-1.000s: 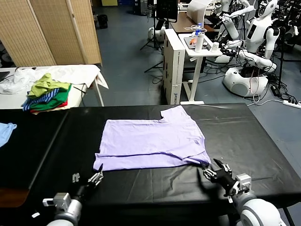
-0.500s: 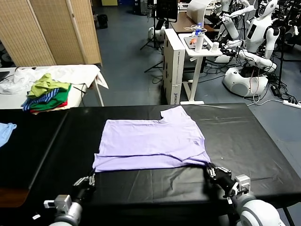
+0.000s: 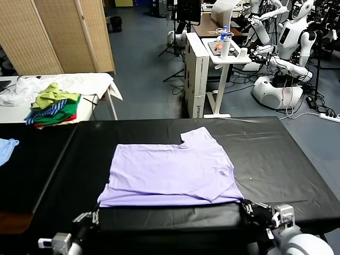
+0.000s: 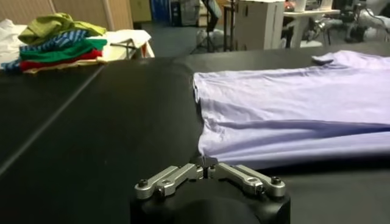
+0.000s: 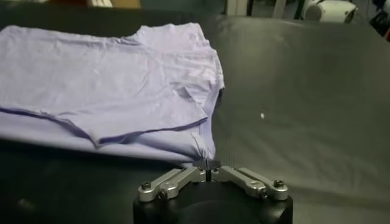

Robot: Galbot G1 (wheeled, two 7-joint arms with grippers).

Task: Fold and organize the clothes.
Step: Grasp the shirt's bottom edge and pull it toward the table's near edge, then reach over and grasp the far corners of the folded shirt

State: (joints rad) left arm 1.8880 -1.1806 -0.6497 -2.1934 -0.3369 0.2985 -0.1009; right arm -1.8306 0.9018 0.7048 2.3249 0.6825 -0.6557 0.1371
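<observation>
Now, step: both near corners of the T-shirt (image 3: 170, 170) pinched, ready for release.
T-shirt: flat, centre of black counter (image 3: 276, 154).
Left tool (image 4: 207, 171): closed on lower-left corner.
Right tool (image 5: 208, 165): closed on lower-right corner.
Next, I'd judge: let go of both corners, leave the T-shirt flat near the near edge.

A black worktop (image 3: 281, 154) fills the foreground. Off to the left, a pile of green, yellow and red garments (image 3: 53, 106) sits on a white-covered table (image 3: 90, 85), beside crumpled white cloth (image 3: 16, 91). A light blue cloth (image 3: 5, 149) lies at the left edge. Bamboo screens (image 3: 58, 32) stand behind, and white humanoid robots (image 3: 289, 42) crowd the far right near a white cart (image 3: 223, 53).
</observation>
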